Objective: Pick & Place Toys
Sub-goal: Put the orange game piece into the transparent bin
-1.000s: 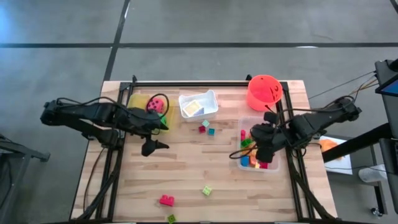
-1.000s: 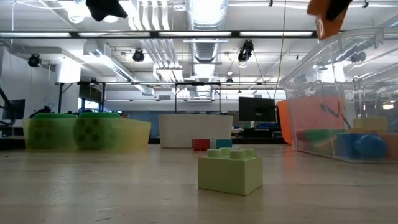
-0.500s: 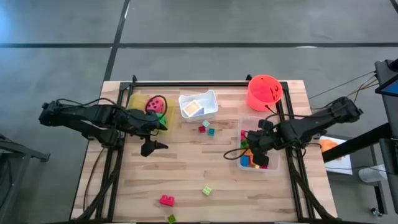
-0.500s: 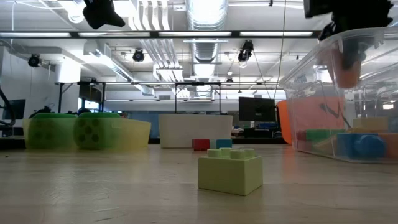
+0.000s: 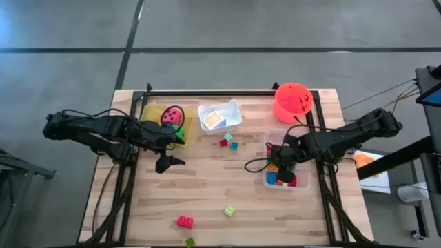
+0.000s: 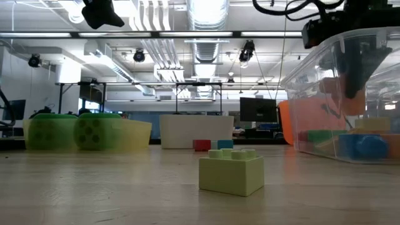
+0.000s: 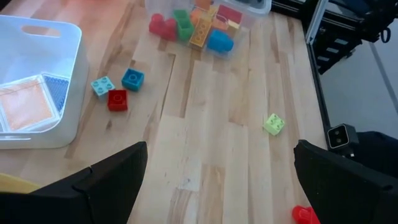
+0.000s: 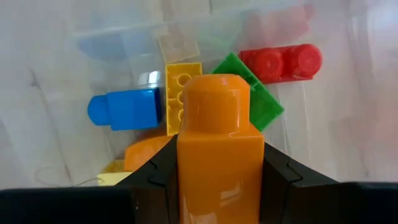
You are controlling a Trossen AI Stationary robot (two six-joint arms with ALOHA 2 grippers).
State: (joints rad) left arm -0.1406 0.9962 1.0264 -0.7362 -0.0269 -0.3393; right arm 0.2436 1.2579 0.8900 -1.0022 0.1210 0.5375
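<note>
My right gripper point(image 5: 282, 162) is shut on an orange brick point(image 8: 216, 143) and reaches down inside the clear tray point(image 5: 303, 180), over several bricks lying there. It also shows in the low view point(image 6: 356, 72). My left gripper point(image 5: 172, 149) is open and empty above the table beside the yellow tray point(image 5: 150, 110), which holds a pink-red die point(image 5: 173, 115) and a green die point(image 5: 180, 131). Loose bricks lie on the table: a red and two teal ones point(image 5: 227, 142), a light green one point(image 5: 229, 211), a pink-red one point(image 5: 184, 221) and a green one point(image 5: 189, 241). My right gripper pinches the orange brick's two opposite side walls point(image 8: 186, 180) between its two fingers point(image 8: 283, 180). The fingers come from above, pointing down. The brick's stud end point(image 8: 214, 93) points away from the gripper, down toward the tray's bricks. Whether it touches them, I cannot tell.
A white tray point(image 5: 234, 110) with flat cards stands at the far middle. The round orange-red bucket point(image 5: 292, 101) stands at the far right, behind the clear tray. Bare wood shows across the table's middle and near left point(image 5: 158, 207).
My right gripper has gone down into the clear tray with the orange brick. The brick, held high above the tray a second ago, now stands inside its walls.
</note>
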